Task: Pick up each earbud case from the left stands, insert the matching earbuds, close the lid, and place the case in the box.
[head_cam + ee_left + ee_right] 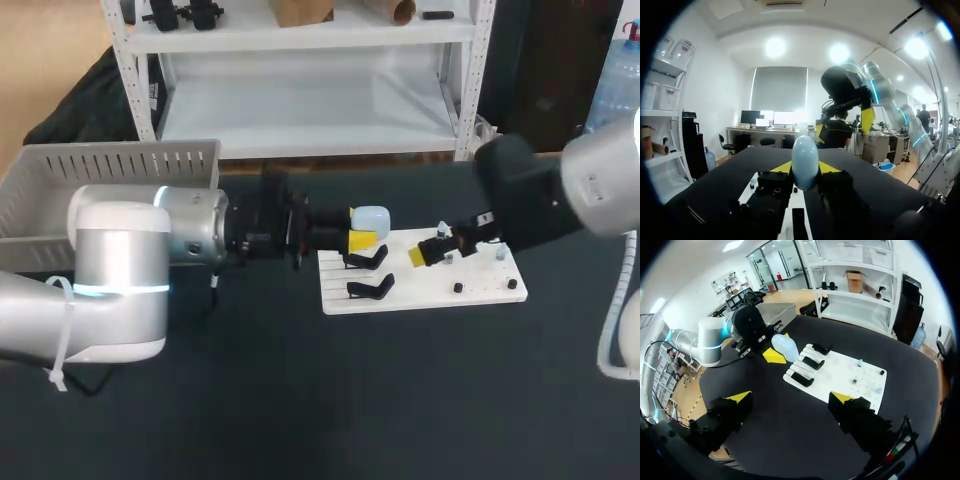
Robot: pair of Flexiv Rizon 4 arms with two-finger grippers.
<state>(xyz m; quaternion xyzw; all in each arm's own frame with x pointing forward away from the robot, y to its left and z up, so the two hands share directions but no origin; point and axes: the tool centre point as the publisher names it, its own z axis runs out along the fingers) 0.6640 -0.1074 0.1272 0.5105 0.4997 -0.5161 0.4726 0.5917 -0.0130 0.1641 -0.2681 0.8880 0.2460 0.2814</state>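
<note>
A pale blue earbud case (372,218) sits between the yellow tips of my left gripper (358,227), which is shut on it just above the white board's (420,292) left end. In the left wrist view the case (805,156) stands upright in the gripper (805,170), lid closed. Two black stands (366,259) on the board are bare. My right gripper (432,250) hangs open over the middle of the board; from its own view the gripper (790,397) is high above the board (840,376), nothing between its fingers. Small earbuds (458,287) lie on the board's right half.
A grey slatted box (110,170) stands at the table's back left, also seen behind my left arm as the box (776,310). Three black stands (812,361) line the board's left side. Dark tabletop surrounds the board.
</note>
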